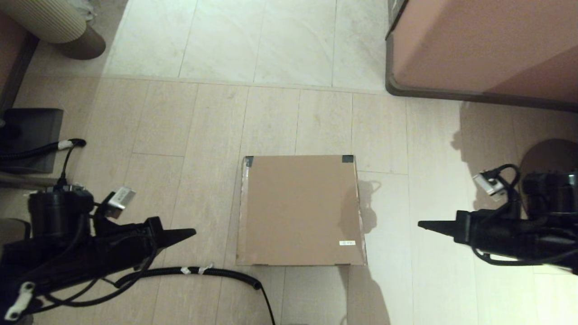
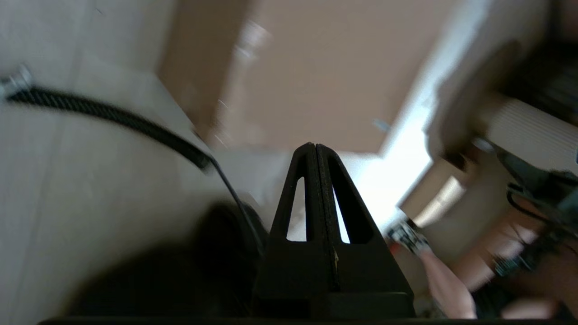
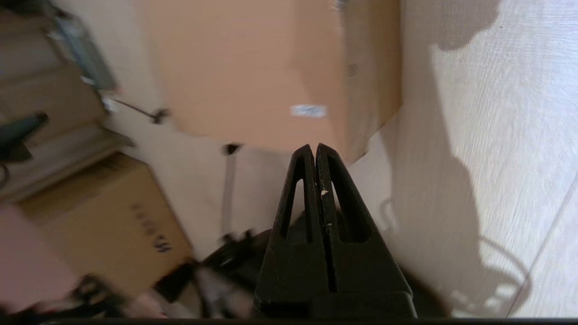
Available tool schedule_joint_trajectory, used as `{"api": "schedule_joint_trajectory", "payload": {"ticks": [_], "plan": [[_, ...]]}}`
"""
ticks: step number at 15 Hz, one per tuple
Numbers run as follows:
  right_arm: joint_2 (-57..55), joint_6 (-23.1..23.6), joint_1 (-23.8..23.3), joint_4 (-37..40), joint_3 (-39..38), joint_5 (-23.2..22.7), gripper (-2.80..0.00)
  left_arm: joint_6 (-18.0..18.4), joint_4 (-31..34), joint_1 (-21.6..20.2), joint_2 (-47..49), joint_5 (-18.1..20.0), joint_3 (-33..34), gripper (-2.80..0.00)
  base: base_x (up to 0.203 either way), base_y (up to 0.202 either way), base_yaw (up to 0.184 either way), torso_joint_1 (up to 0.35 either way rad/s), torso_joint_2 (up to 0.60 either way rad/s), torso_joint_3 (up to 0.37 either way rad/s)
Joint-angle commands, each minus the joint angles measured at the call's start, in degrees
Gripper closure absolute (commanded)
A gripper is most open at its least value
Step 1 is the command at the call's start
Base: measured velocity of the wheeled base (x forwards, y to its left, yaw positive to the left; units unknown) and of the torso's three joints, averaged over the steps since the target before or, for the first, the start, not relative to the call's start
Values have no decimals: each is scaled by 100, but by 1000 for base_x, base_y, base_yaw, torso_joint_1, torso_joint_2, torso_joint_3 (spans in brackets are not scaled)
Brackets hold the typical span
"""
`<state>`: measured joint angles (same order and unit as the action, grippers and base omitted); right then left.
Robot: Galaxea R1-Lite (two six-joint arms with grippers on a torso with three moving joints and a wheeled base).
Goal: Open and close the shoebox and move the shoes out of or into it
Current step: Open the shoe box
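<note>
Left gripper hangs high beside the near left of the box, fingers pressed together on nothing; the right gripper, likewise closed and empty, points in from the opposite side, both well apart from the cardboard. Between them the box sits on the floor with its lid down, black tape at the far corners and a white label near the right front corner.

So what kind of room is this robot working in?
Probably a home or a mock-up of one. The shoebox sits shut on a wood-look plank floor that meets pale tiles, with a ribbed basket and a cabinet at the far edges.
</note>
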<state>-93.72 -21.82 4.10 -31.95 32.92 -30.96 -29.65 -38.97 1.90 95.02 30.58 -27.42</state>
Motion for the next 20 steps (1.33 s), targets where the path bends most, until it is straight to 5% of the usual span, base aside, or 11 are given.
{"api": "schedule_joint_trajectory", "payload": {"ticks": [1,3,7,13,20], "plan": [[-1643,30,248,-960,46,146,0,5,-1472,64,1724,-76,36,0,0,0,0,0,0,0],[-2508,180,511,-1729,144,555,0,75,-2457,336,2331,-443,-194,0,0,0,0,0,0,0],[-3552,465,719,-2711,352,1605,0,100,-2555,527,2583,-680,-819,0,0,0,0,0,0,0],[-4226,503,1155,-3059,637,2064,0,100,-2598,724,2777,-851,-931,0,0,0,0,0,0,0],[-4105,416,1374,-3063,721,2017,0,100,-2572,999,3004,-1158,-887,0,0,0,0,0,0,0]]}}
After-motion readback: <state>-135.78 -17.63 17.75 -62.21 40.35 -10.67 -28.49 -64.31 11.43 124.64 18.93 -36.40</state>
